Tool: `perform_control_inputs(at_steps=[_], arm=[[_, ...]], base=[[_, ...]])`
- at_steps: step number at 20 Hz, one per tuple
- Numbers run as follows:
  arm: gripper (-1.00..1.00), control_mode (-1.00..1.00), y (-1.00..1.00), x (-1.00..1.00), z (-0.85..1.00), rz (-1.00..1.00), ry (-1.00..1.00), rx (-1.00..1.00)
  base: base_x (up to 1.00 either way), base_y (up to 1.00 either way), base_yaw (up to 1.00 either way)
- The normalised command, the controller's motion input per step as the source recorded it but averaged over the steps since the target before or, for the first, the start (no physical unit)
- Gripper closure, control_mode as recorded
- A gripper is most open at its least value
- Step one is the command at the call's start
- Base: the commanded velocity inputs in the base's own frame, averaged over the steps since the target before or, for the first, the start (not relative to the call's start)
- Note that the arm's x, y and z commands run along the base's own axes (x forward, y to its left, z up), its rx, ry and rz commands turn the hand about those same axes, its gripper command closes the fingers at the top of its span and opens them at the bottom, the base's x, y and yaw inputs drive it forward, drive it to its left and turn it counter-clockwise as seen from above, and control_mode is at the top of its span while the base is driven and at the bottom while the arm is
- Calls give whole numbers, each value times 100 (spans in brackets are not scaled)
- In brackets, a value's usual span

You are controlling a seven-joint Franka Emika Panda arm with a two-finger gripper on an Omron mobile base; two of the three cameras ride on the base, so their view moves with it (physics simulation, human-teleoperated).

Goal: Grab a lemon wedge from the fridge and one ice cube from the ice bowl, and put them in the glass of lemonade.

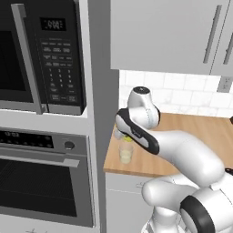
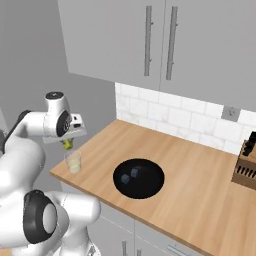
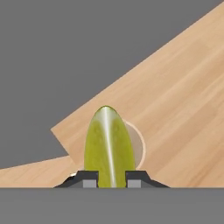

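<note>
The lemon wedge [image 3: 108, 146] sits between the two fingertips of the gripper [image 3: 111, 180]. In the hand view the wedge stands lengthwise along the gripper axis, its pointed end away from the hand and its pale centre line facing the camera. The dark fingertips [image 3: 87, 179] press against both sides of its base, so the jaws are closed down to the width of the wedge and are gripping it.

The glass of lemonade [image 2: 73, 162] stands directly below the gripper [image 2: 67, 144], near the corner of the wooden counter [image 2: 200, 180]. In the hand view its round rim [image 3: 139, 146] shows just behind the wedge, partly covered by it. In the right base view the wedge [image 2: 66, 144] hangs under the hand, just above the rim; whether it touches the glass cannot be told. In the left base view the glass [image 1: 126, 151] appears below the dark-banded forearm, which hides the fingers.

Further along the counter, beyond the glass from the gripper, lies a black bowl [image 2: 150, 187] holding ice cubes [image 2: 134, 173]. A knife block [image 2: 246, 167] stands well apart at the far end.
</note>
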Motion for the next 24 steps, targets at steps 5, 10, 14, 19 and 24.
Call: perform_control_inputs(at_steps=[5,10,14,19,24], arm=[[100,-100,0,14,-22,0,0,-1],[100,-100,0,3,-15,0,0,-1],[100,-100,0,6,-20,0,4,-2],[100,-100,0,10,-6,0,1,-1],[100,-100,20,2,0,0,1,0]], base=[[0,0,0],[0,0,0],[0,0,0],[0,0,0],[0,0,0]])
